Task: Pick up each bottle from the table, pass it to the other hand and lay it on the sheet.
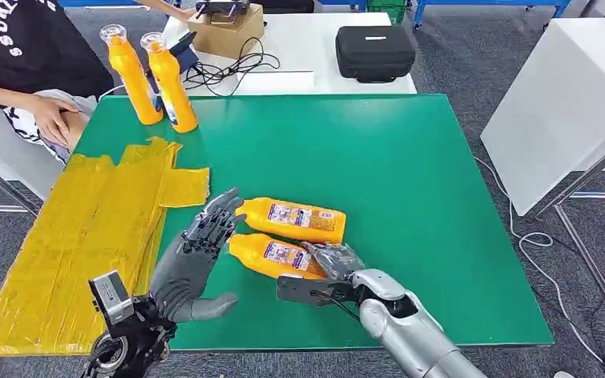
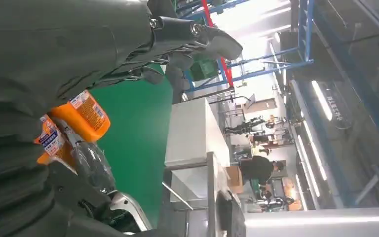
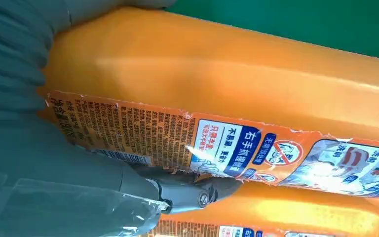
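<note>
Your right hand [image 1: 332,264] grips the near bottle [image 1: 272,256] by its base, leaving the neck free for the spread, empty left hand [image 1: 197,264] w/ fingers alongside.

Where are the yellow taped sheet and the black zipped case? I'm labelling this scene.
Yellow taped sheet [image 1: 79,236], head view, on its flat middle.
Black zipped case [image 1: 374,52], head view, on its top face.

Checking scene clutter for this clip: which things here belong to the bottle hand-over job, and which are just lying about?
Job:
two lying bottles, near and far
two standing bottles
yellow sheet
left hand
right hand

Lying about:
black case
cardboard box
cables
</note>
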`<action>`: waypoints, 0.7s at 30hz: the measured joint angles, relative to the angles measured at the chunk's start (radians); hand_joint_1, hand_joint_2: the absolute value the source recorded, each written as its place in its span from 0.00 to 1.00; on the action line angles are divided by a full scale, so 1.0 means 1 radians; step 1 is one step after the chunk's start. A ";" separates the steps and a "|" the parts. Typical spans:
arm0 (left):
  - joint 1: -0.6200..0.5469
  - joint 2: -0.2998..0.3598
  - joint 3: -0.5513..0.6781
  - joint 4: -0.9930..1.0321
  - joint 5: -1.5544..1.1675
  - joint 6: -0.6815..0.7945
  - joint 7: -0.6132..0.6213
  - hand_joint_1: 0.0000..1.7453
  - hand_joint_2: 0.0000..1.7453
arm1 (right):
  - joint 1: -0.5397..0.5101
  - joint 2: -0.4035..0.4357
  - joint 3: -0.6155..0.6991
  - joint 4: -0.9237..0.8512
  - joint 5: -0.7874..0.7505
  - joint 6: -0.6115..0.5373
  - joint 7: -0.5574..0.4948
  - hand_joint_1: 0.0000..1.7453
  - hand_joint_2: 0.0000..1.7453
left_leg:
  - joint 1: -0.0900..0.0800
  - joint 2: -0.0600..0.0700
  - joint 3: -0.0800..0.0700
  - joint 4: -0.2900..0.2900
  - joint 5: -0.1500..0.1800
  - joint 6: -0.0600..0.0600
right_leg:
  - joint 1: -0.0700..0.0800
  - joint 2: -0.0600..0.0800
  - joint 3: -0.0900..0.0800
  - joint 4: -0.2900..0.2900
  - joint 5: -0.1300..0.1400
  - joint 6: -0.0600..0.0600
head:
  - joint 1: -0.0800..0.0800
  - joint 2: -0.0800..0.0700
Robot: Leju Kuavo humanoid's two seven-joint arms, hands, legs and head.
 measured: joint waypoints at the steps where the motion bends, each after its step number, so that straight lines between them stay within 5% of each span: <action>1: 0.000 0.000 0.000 0.000 0.000 0.000 0.000 0.00 1.00 | 0.002 0.000 0.000 -0.002 0.001 -0.010 -0.002 1.00 1.00 | 0.000 0.000 0.000 0.000 0.000 0.000 | 0.000 0.000 0.000 0.000 0.000 0.000 | 0.000 0.000; 13: 0.067 -0.003 0.023 -0.064 -0.048 0.030 -0.016 0.00 1.00 | 0.198 -0.001 -0.109 -0.279 -0.098 -0.445 -0.084 1.00 1.00 | 0.000 -0.001 -0.011 0.000 0.000 0.000 | 0.000 -0.001 -0.010 0.000 0.000 0.000 | 0.000 0.000; 21: 0.077 -0.003 0.028 -0.072 -0.051 0.029 -0.016 0.00 1.00 | 0.225 -0.003 -0.134 -0.344 -0.115 -0.493 -0.094 1.00 1.00 | 0.000 -0.001 -0.012 0.000 0.000 0.000 | 0.000 -0.001 -0.011 0.000 0.000 0.000 | 0.000 0.000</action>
